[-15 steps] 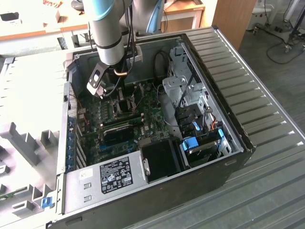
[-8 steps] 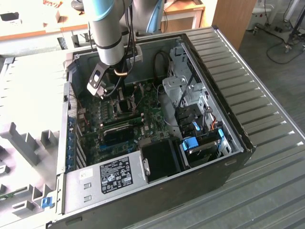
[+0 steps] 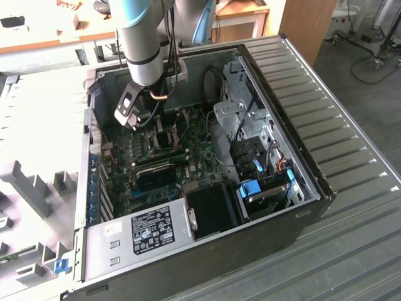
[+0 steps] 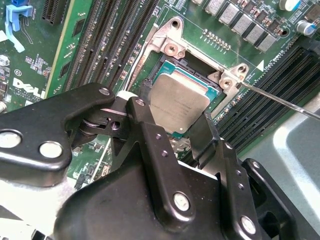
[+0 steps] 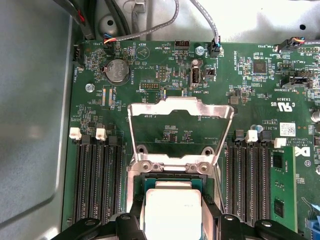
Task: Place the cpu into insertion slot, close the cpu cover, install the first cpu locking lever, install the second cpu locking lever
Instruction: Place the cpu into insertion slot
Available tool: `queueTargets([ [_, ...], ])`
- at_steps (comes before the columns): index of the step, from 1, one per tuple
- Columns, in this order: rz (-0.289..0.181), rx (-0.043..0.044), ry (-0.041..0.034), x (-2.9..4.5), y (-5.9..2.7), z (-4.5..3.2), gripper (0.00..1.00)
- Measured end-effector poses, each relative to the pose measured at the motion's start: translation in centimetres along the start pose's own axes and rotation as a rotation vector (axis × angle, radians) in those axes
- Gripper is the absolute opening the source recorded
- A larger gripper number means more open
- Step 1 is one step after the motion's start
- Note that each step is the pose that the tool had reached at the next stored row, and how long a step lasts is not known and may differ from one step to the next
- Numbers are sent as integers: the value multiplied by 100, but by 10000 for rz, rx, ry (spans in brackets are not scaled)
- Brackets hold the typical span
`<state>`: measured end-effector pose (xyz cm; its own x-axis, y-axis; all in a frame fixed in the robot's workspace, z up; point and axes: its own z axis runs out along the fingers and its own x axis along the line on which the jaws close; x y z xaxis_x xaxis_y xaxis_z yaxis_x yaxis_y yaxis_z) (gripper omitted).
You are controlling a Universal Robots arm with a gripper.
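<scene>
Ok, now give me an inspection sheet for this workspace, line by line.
Surface: ribbed metal table holding the open computer case.
Job's things: cpu at the insertion slot, seating unclear; cpu cover raised open; one locking lever unlatched.
Clutter: grey moulded holders at the exterior view's left.
Grippers: gripper shut on the cpu, fingers on opposite edges.
Cables: grey leads plugged along the board's edge.
Surroundings: wooden desk behind.

Claw [image 4: 176, 103] grips cpu [image 4: 182, 95] at insertion slot [image 4: 175, 62].
</scene>
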<state>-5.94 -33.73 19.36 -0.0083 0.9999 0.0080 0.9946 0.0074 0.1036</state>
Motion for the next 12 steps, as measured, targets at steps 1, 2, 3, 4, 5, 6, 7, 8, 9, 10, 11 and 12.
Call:
queueTargets([
  [1, 1, 0, 0, 0, 0, 0, 54],
  [2, 1, 0, -1, 0, 0, 0, 54],
  [3, 1, 0, -1, 0, 0, 1, 54],
  [4, 1, 0, 1, 0, 0, 3, 54],
  [5, 1, 0, -1, 0, 0, 3, 54],
  [6, 1, 1, -2, 0, 0, 4, 54],
  [7, 1, 1, -2, 0, 0, 6, 54],
  [8, 1, 1, -3, -1, -1, 8, 54],
  [9, 1, 2, -4, -1, -1, 11, 54],
  [10, 1, 2, -4, -1, -1, 13, 54],
  [11, 0, 3, -5, -1, -1, 13, 54],
  [12, 0, 3, -4, -1, -1, 14, 54],
])
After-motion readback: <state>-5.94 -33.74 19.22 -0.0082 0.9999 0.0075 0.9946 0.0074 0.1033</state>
